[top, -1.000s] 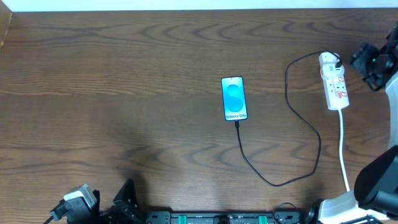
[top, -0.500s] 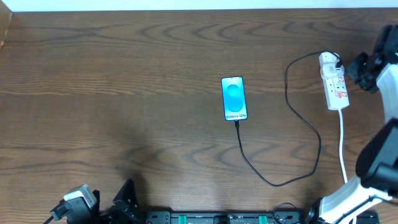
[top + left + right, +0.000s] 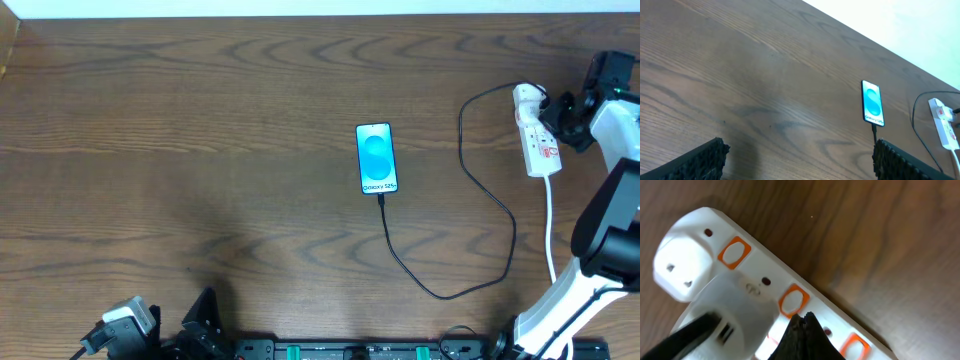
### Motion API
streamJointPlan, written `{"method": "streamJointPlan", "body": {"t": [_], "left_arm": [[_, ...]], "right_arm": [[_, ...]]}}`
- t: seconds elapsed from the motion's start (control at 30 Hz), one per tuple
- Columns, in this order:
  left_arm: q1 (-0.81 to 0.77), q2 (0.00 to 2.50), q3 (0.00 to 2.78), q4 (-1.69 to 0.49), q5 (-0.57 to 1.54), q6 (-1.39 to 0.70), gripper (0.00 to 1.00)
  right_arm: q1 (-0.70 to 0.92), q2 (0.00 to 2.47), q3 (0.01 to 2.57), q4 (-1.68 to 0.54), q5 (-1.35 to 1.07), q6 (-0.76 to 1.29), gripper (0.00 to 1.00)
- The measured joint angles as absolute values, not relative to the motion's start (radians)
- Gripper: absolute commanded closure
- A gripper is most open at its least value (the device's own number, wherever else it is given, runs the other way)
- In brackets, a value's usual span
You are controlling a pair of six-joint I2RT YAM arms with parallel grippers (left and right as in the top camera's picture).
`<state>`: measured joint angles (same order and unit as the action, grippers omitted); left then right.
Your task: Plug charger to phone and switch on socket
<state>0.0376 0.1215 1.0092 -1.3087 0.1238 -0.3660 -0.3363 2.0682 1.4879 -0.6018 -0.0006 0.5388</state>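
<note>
Right arm: I see it rising along the right edge of the overhead view, bent, with its wrist turned in toward the strip from the strip's right side.
Right gripper (image 3: 801, 317): its 2 fingers are pressed together into 1 dark wedge with nothing between them. The tip sits over the strip's face. I cannot tell whether it touches.
Left arm: folded low at the near-left corner of the dark brown wooden table (image 3: 200, 150).
Left gripper (image 3: 800, 149): its 2 fingers are spread wide and hold nothing. It hangs over bare wood, well apart from the phone.
Small white elongated plastic power strip (image 3: 538, 135): it lies flat near the table's right edge. Its long axis runs far to near with a slight tilt. The thick white cord (image 3: 550, 230) leaves its near end toward the robot base.
Orange-red rectangular switch marks (image 3: 793, 301): 3 show in the right wrist view, and the finger tip is just beside the middle one. I cannot tell whether any switch is on or off.
Slim, black-edged, cyan-screened phone (image 3: 376, 158): it lies flat and face up at mid-table. Its long axis runs far to near, with the small white text at the near end.
Long thin black charger cable (image 3: 440, 294): its tip meets the phone's near edge. It loops toward the base, then curves back up to the strip's far end.
</note>
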Motion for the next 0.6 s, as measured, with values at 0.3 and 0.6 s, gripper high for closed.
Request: {"method": "streamJointPlan", "body": {"t": [0.3,0.6], "left_arm": [[0.038,0.121,1.009,-1.304,0.124,-0.366,0.07],[0.038,0.121,1.009,-1.302,0.105,-0.366,0.07]], "right_arm": [[-0.338,2.095,1.489,-0.532,-0.031,0.533,0.99],[-0.348,2.097,1.489,-0.534,-0.065,0.514,0.99]]}}
